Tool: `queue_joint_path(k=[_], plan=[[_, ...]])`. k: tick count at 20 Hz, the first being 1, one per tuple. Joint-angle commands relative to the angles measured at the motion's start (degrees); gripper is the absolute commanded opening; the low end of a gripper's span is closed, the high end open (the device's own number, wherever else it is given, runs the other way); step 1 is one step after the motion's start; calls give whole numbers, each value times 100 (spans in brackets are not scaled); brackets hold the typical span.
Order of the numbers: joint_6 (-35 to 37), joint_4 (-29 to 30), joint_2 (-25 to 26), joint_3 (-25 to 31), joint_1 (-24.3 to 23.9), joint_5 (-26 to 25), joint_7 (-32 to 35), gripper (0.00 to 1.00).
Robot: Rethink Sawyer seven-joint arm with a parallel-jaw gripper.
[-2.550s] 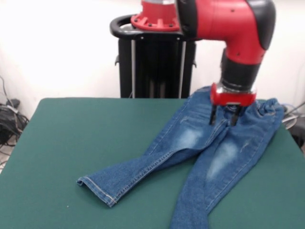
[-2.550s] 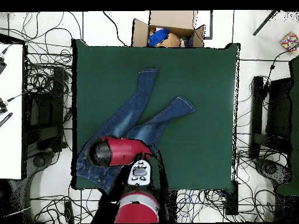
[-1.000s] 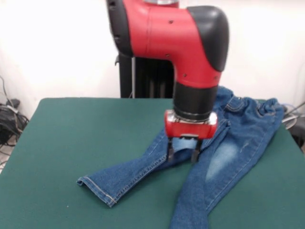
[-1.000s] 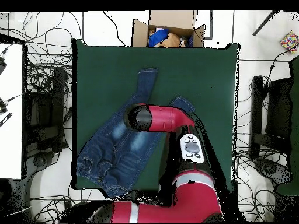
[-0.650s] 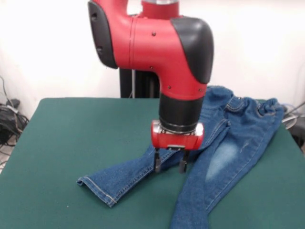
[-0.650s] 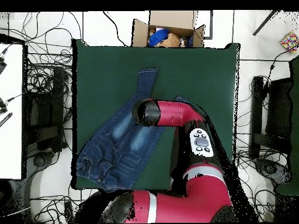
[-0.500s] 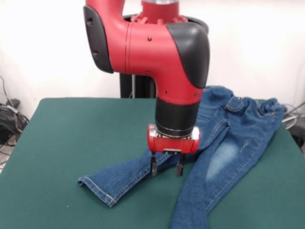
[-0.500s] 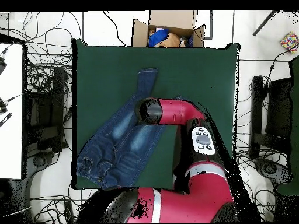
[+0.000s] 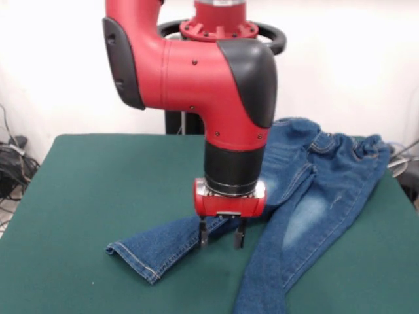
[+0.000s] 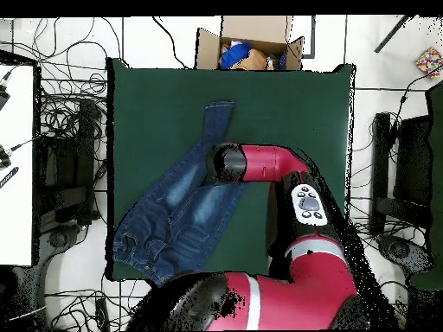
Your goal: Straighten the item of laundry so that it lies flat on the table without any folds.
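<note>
A small pair of blue denim jeans [image 9: 308,203] lies on a dark green bench [image 9: 98,190], filling the right half of the front view. The gathered waistband sits at the upper right of that frame, close to the bench's far right corner. One leg runs down toward the bottom edge of the frame, showing a faded pale patch on the thigh. The other leg stretches diagonally to the lower left, ending in a hemmed cuff with orange stitching near the lower centre-left of the frame. The fabric near the waist is bunched and rumpled rather than flat. A red and black robot arm [image 9: 216,85] comes down in the middle of the frame. Its pincer [image 9: 220,235] points straight down at the left-reaching leg, about midway along it, with its two dark fingers [image 9: 203,235] spread apart and nothing between them. Their tips are at or just above the denim; whether they touch cannot be told. In the overhead view the jeans [image 10: 173,216] lie in the left half of the bench [image 10: 294,112], waistband at the lower left, while the arm [image 10: 268,164] covers part of one leg. A cardboard box [image 10: 251,43] stands beyond the bench's top edge.
</note>
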Motion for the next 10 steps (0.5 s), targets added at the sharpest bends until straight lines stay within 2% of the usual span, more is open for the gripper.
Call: queue_joint_path(k=[1,10], plan=[[977,-349,56,720,-439,-395,-1221,100],[1311,-656,205,1006,-730,-655,-1374,100]])
